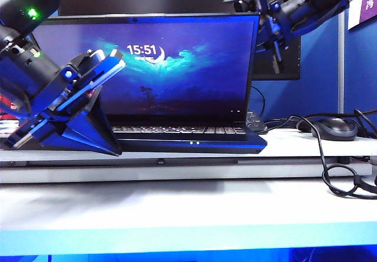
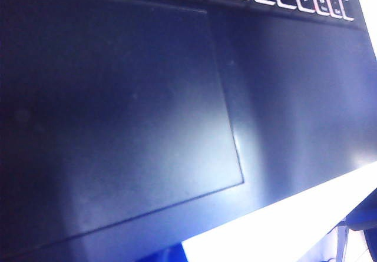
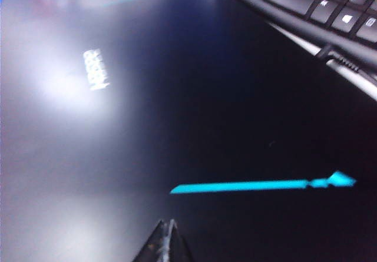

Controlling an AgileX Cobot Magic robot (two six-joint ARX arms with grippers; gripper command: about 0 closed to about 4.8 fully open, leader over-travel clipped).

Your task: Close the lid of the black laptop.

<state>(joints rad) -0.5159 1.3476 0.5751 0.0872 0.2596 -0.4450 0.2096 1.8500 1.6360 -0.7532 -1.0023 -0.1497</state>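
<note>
My left gripper (image 1: 88, 79) sits low on the left, tilted up with its fingers lying close together, fully closed, while my right gripper (image 3: 166, 241) hangs high on the right, arm stretched inward, its dark fingertips (image 3: 159, 244) pressed together.

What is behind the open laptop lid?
Behind the lid, the right pincer hangs at its upper corner, before a dark monitor. A keyboard lies behind too. The rest is covered.
</note>
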